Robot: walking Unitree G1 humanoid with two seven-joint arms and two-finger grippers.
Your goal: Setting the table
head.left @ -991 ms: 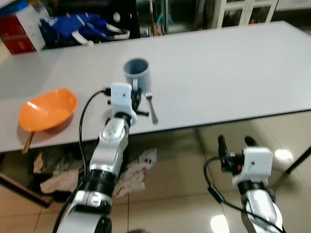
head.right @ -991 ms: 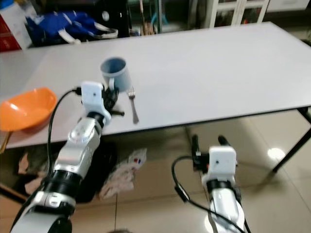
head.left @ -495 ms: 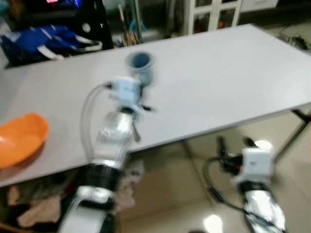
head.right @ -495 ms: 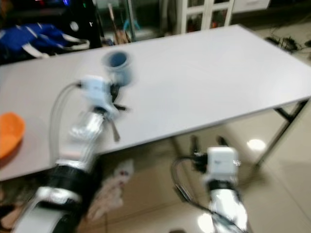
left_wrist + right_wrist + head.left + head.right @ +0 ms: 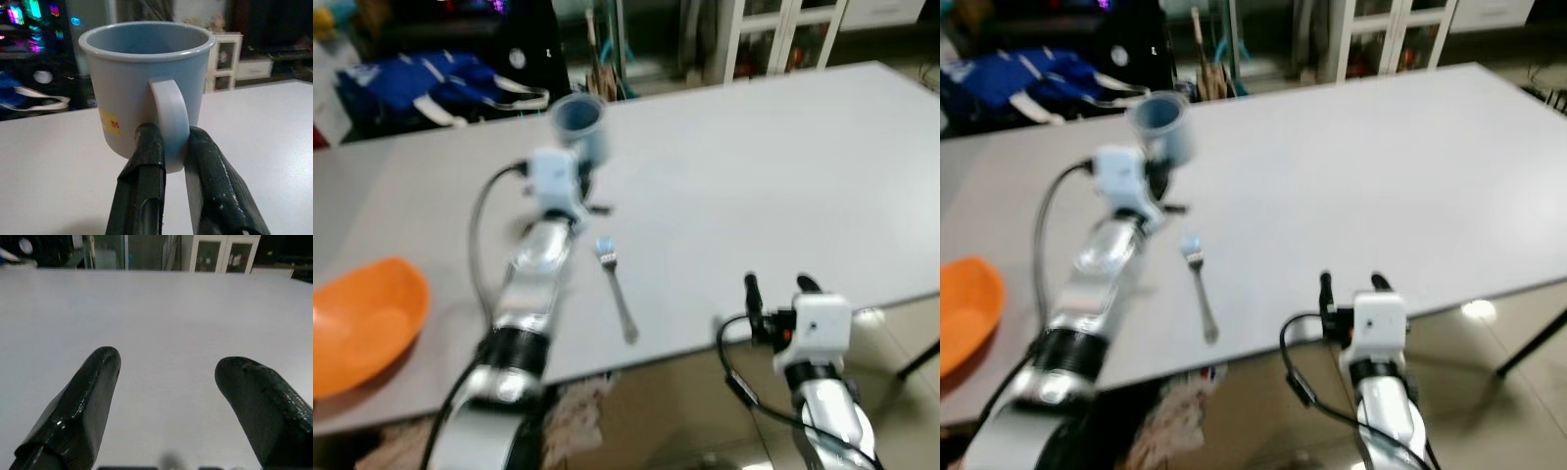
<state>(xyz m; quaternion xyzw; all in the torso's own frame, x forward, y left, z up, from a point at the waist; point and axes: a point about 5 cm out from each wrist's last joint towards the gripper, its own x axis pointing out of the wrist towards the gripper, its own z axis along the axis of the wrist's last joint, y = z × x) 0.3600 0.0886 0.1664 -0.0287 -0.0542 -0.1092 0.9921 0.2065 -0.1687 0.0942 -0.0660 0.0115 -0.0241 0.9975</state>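
Observation:
A pale blue mug is held over the white table, toward its far side. My left gripper is shut on the mug's handle, one black finger on each side of it. A metal fork lies flat on the table near the front edge, just right of my left arm. An orange bowl sits at the table's left front. My right gripper stands open at the front edge of the table, with nothing between its fingers.
A blue bag and dark furniture stand beyond the table's far edge. White cabinets with glass doors are at the back right. The right half of the table is bare. A table leg shows at the lower right.
The camera has shifted. My left gripper has carried the mug up and toward the far side, away from the fork, which stays lying on the table. My right gripper now sits at the table's front edge.

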